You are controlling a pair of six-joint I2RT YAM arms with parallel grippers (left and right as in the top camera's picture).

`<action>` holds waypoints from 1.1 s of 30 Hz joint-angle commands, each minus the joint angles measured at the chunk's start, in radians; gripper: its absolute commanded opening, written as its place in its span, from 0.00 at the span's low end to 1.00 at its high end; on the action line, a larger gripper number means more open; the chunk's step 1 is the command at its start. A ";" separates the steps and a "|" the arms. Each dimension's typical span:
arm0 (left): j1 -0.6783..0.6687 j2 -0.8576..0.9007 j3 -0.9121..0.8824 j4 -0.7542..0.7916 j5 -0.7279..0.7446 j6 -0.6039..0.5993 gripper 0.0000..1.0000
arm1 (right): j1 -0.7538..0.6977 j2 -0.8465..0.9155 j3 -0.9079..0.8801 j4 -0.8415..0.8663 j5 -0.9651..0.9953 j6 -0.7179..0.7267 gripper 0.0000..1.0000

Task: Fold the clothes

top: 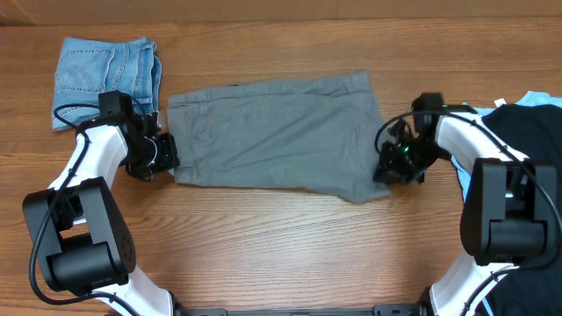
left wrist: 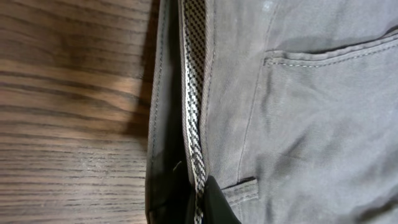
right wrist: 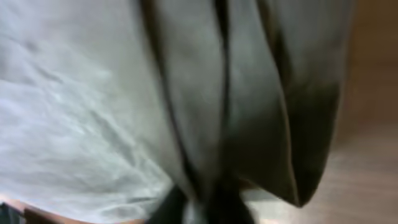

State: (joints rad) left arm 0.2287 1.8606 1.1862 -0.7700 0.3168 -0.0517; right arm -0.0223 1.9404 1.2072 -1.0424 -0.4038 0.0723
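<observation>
Because the grey trousers [top: 277, 132] lie flat across the middle of the table [top: 281, 246], already doubled into a long band running left to right, each arm takes one short end, which looks like the set-up for bringing one end over the other. The left gripper [top: 163, 154] sits at the waist end, its jaws closed on the cloth right at the waistband [left wrist: 194, 93], where the checked whitish lining shows beside a back pocket [left wrist: 323, 56]; one dark finger [left wrist: 217, 208] presses at that edge. The right gripper [top: 392, 168] sits at the near corner of the leg end, and its own blurred view shows folds of grey cloth gathering down into closed jaws, so it appears to pinch the hem. The near long edge runs fairly straight, while the right end sags into a loose corner. Folded denim shorts [top: 105, 75] lie close behind the left arm, and a black garment [top: 527, 132] over a pale-blue garment [top: 537, 98] crowds the right arm's outer side. Open wood lies in front and behind, so lifting inward over the trousers seems the freest path.
</observation>
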 commanded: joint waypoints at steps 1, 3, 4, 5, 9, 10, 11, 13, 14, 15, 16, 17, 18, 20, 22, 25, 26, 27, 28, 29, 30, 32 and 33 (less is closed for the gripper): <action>-0.005 -0.031 0.020 -0.021 -0.034 0.030 0.04 | -0.006 -0.011 -0.011 -0.033 0.216 0.101 0.04; -0.005 -0.030 0.020 -0.035 -0.087 0.030 0.04 | -0.024 -0.021 0.000 -0.068 0.371 0.231 0.04; -0.004 -0.030 0.020 -0.042 -0.114 0.030 0.04 | -0.035 -0.026 0.005 -0.089 0.420 0.283 0.04; -0.004 -0.031 0.020 -0.048 -0.136 0.030 0.04 | -0.046 -0.030 0.006 -0.104 0.449 0.309 0.04; 0.005 -0.031 0.023 -0.063 -0.167 0.029 0.04 | -0.061 -0.033 0.006 -0.159 0.455 0.319 0.08; 0.009 -0.031 0.027 -0.072 -0.159 0.029 0.04 | -0.061 -0.034 0.006 -0.171 0.455 0.319 0.10; 0.011 -0.031 0.033 -0.082 -0.156 0.029 0.04 | -0.061 -0.035 0.006 -0.180 0.454 0.319 0.11; 0.010 -0.031 0.056 -0.119 -0.156 0.030 0.08 | -0.061 -0.046 0.006 -0.191 0.442 0.318 0.19; 0.010 -0.031 0.072 -0.146 -0.156 0.030 0.10 | -0.061 -0.056 0.006 -0.190 0.429 0.313 0.21; 0.010 -0.031 0.090 -0.177 -0.158 0.031 0.16 | -0.063 -0.071 0.006 -0.188 0.416 0.299 0.24; 0.010 -0.031 0.109 -0.210 -0.163 0.031 0.26 | -0.064 -0.089 0.011 -0.184 0.396 0.283 0.25; 0.010 -0.031 0.129 -0.243 -0.166 0.032 0.34 | -0.065 -0.109 0.018 -0.181 0.370 0.259 0.27; 0.010 -0.031 0.148 -0.271 -0.167 0.031 0.39 | -0.065 -0.128 0.029 -0.177 0.341 0.235 0.29; 0.010 -0.031 0.185 -0.310 -0.166 0.030 0.55 | -0.065 -0.167 0.056 -0.155 0.255 0.167 0.38; 0.010 -0.031 0.219 -0.332 -0.158 0.030 0.67 | -0.065 -0.198 0.076 -0.110 0.178 0.125 0.55; 0.006 -0.031 0.251 -0.306 -0.116 0.030 0.75 | -0.065 -0.214 0.083 0.022 0.117 0.125 0.65; 0.006 -0.031 0.254 -0.283 -0.096 0.030 0.78 | -0.065 -0.212 0.082 0.076 0.085 0.125 0.65; 0.006 -0.031 0.254 -0.251 -0.071 0.030 0.81 | -0.065 -0.208 0.079 0.132 0.061 0.125 0.65; 0.006 -0.030 0.253 -0.219 -0.054 0.030 0.81 | -0.065 -0.203 0.075 0.185 0.042 0.126 0.64; 0.006 -0.029 0.252 -0.187 -0.050 0.030 0.81 | -0.065 -0.196 0.073 0.233 0.027 0.130 0.64; 0.006 -0.029 0.252 -0.156 -0.041 0.030 0.81 | -0.064 -0.187 0.073 0.272 0.019 0.133 0.63; 0.006 -0.028 0.252 -0.109 -0.022 0.030 0.83 | -0.062 -0.163 0.073 0.336 0.020 0.142 0.61; 0.006 -0.028 0.252 -0.092 -0.010 0.030 0.83 | -0.062 -0.149 0.073 0.360 0.019 0.142 0.60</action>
State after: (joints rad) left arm 0.2375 1.8606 1.4166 -0.8932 0.2417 -0.0261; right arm -0.0872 1.7535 1.2743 -0.7216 -0.3313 0.2173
